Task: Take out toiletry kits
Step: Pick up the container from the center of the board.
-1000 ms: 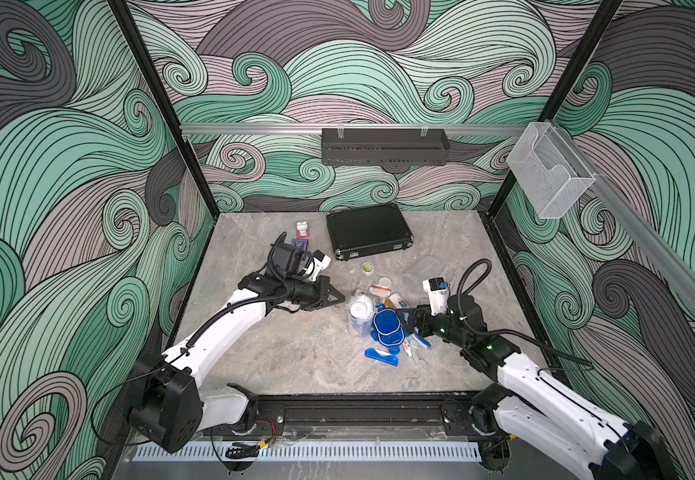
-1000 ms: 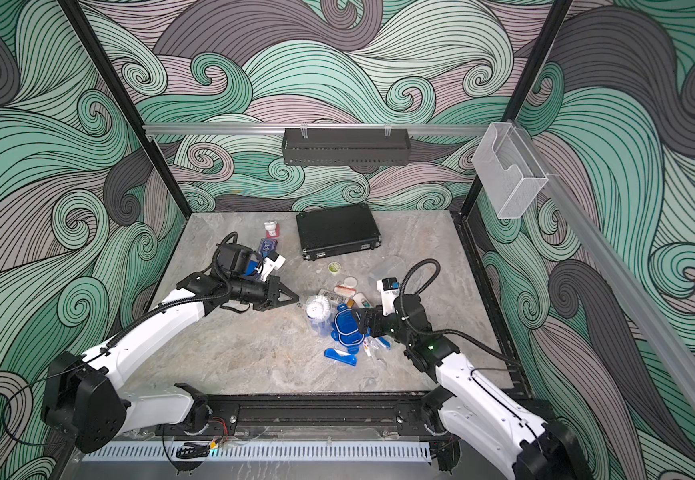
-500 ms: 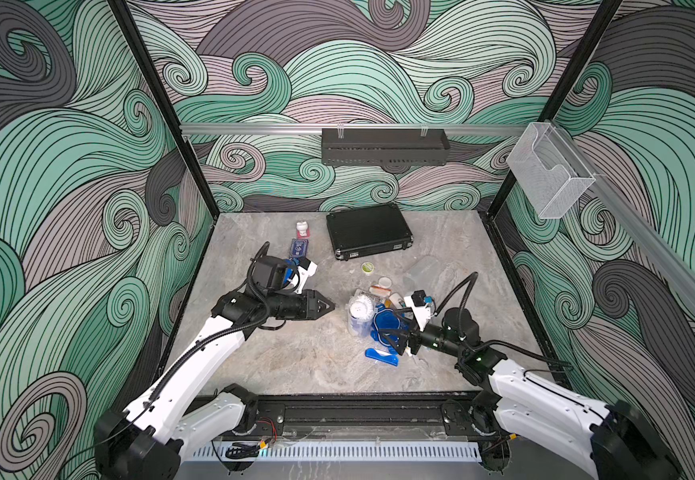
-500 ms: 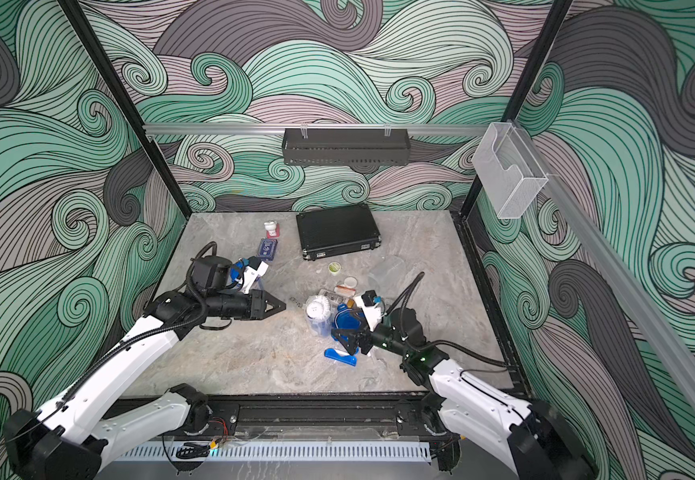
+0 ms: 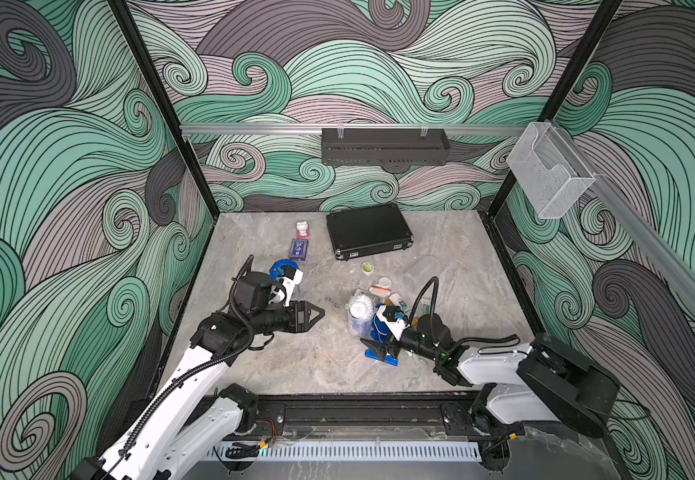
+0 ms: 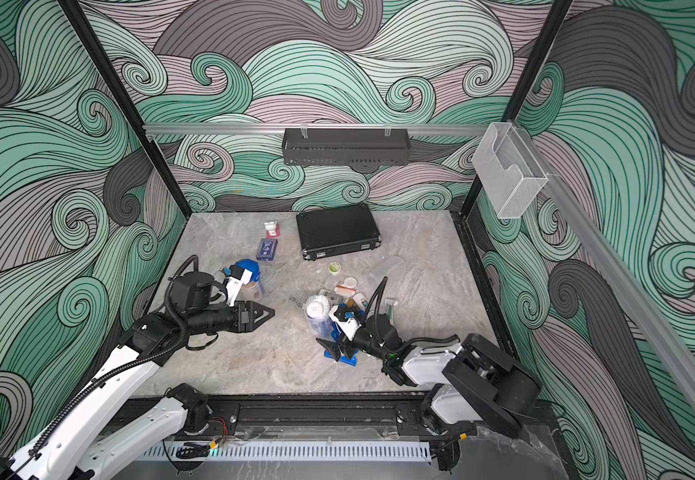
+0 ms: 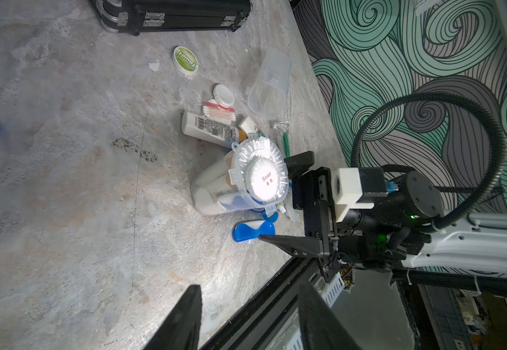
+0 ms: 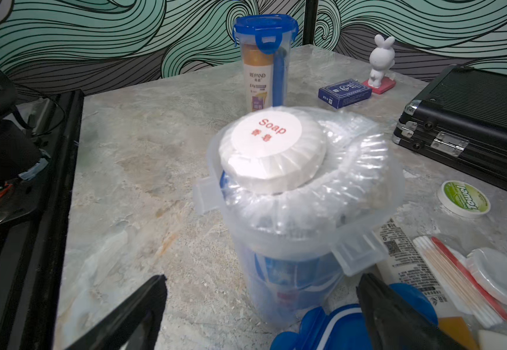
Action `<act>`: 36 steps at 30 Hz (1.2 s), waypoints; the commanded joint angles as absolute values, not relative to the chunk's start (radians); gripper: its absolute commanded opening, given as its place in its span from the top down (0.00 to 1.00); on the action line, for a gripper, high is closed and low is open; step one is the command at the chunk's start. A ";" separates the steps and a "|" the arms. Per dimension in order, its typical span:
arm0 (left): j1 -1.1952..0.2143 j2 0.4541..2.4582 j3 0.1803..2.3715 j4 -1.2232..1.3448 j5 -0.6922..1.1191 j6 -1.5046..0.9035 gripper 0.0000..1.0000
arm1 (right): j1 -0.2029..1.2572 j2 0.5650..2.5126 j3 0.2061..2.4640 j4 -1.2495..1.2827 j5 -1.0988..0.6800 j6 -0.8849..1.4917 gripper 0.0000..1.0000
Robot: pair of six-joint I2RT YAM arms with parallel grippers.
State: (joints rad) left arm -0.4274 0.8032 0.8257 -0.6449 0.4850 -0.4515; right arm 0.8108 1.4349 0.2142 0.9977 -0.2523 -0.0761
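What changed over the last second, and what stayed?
The left gripper opened from shut, empty, and drew back toward the front edge. The right gripper opened wider and pulled back to the near side of the soap-topped tumbler, which stayed put, as did the loose toiletries and briefcase.

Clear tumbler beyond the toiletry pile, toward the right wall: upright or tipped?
Tipped. The clear tumbler lies on its side on the table, lidless and apparently empty.

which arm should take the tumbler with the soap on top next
Right: the right gripper is open beside the clear plastic tumbler topped with white soap; the left gripper is farther off.
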 commanded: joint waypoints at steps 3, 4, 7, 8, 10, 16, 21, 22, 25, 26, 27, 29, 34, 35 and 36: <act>-0.422 0.790 0.828 -0.681 0.462 -0.429 0.48 | 0.819 1.638 0.227 1.316 -0.223 -0.101 0.01; -0.422 0.788 0.829 -0.680 0.462 -0.429 0.48 | 0.822 1.670 0.233 1.345 -0.224 -0.100 0.01; -0.422 0.787 0.829 -0.681 0.457 -0.428 0.48 | 0.828 1.743 0.255 1.402 -0.203 -0.108 0.01; -0.423 0.786 0.827 -0.681 0.456 -0.428 0.47 | 0.828 1.758 0.265 1.404 -0.200 -0.113 0.01; -0.423 0.786 0.827 -0.681 0.454 -0.428 0.47 | 0.830 1.770 0.278 1.404 -0.191 -0.119 0.02; -0.422 0.784 0.824 -0.684 0.450 -0.426 0.47 | 0.830 1.786 0.304 1.404 -0.181 -0.127 0.10; -0.423 0.788 0.823 -0.685 0.450 -0.427 0.47 | 0.830 1.790 0.305 1.403 -0.209 -0.111 0.20; -0.423 0.790 0.822 -0.686 0.449 -0.427 0.47 | 0.830 1.791 0.305 1.404 -0.211 -0.108 0.22; -0.423 0.792 0.822 -0.686 0.448 -0.427 0.47 | 0.830 1.796 0.305 1.404 -0.209 -0.097 0.28; -0.422 0.794 0.823 -0.687 0.447 -0.427 0.47 | 0.830 1.796 0.304 1.404 -0.210 -0.093 0.29; -0.422 0.795 0.823 -0.687 0.446 -0.426 0.47 | 0.830 1.794 0.304 1.404 -0.214 -0.088 0.30; -0.422 0.798 0.823 -0.687 0.446 -0.428 0.47 | 0.830 1.782 0.302 1.402 -0.218 -0.077 0.32; -0.422 0.802 0.824 -0.688 0.445 -0.426 0.47 | 0.827 1.669 0.348 1.196 -0.246 -0.030 0.42; -0.422 0.800 0.826 -0.691 0.442 -0.425 0.47 | 0.827 1.616 0.387 1.048 -0.257 -0.022 0.43; -0.423 0.798 0.826 -0.693 0.438 -0.425 0.47 | 0.827 1.563 0.437 0.874 -0.267 -0.022 0.42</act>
